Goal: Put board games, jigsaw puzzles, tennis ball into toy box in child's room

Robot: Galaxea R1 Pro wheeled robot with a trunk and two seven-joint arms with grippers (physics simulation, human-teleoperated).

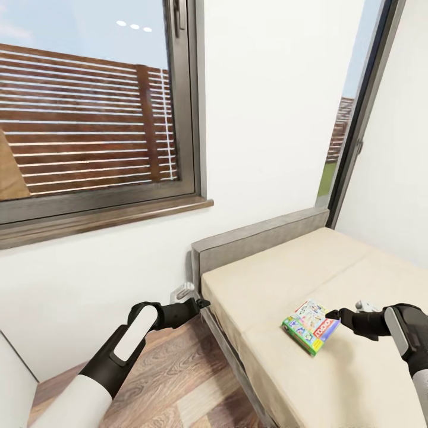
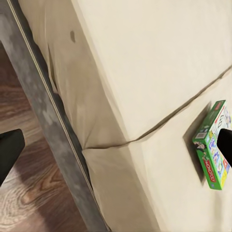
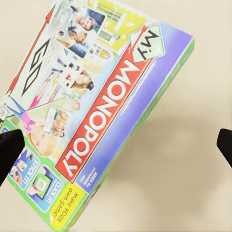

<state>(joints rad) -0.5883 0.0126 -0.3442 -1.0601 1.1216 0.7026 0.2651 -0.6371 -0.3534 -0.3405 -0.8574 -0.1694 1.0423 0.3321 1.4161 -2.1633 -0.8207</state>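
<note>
My right gripper (image 1: 334,314), jaws spread and empty, faces the MONOPOLY box (image 1: 310,326) at frame lower right: light, stiff; I'd pinch its near edge.

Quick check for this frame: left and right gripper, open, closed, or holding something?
Left gripper: open, holding nothing, beside the bed frame.
Right gripper: open at the edge of the Monopoly box; not gripping it.

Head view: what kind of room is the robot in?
Most likely a bedroom. There is a low bed by the wall, a window above, and a Monopoly game lying on the mattress.
</note>
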